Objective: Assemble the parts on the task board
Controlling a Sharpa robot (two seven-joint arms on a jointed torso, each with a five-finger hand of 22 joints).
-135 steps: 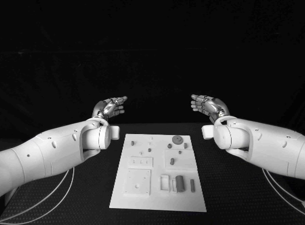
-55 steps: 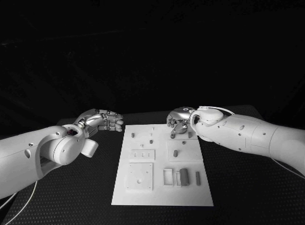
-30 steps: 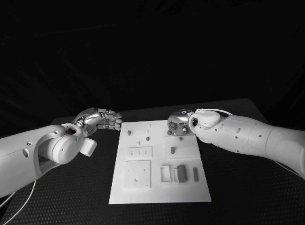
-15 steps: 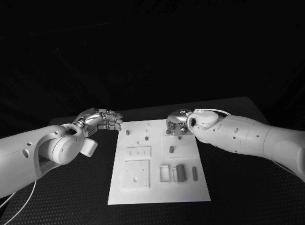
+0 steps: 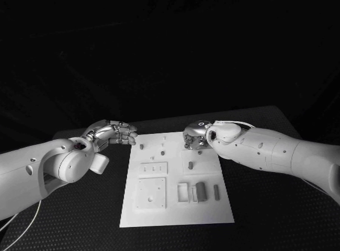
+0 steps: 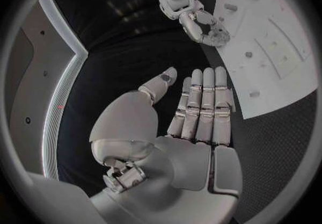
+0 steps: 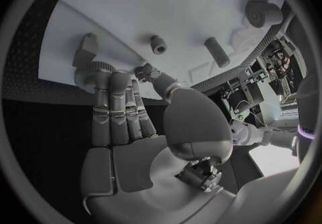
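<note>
The flat white rectangular task board [image 5: 178, 183] is lying mid-frame on the black desk [image 5: 268, 209], with small grey parts [image 5: 201, 192] sitting on it. At its upper right corner the right hand [image 5: 195, 137] is reaching, fingers curled and close together at a round part [image 7: 87, 68]; whether it is gripping, I cannot tell. A glancing touch could topple that piece. The left hand [image 5: 117, 133] is hovering empty beside the board's upper left, fingers straight and together.

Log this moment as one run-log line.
phase: reach | right hand: over far right corner of task board, fingertips at a part, grasp unclear | left hand: beside board's left edge, holding nothing
</note>
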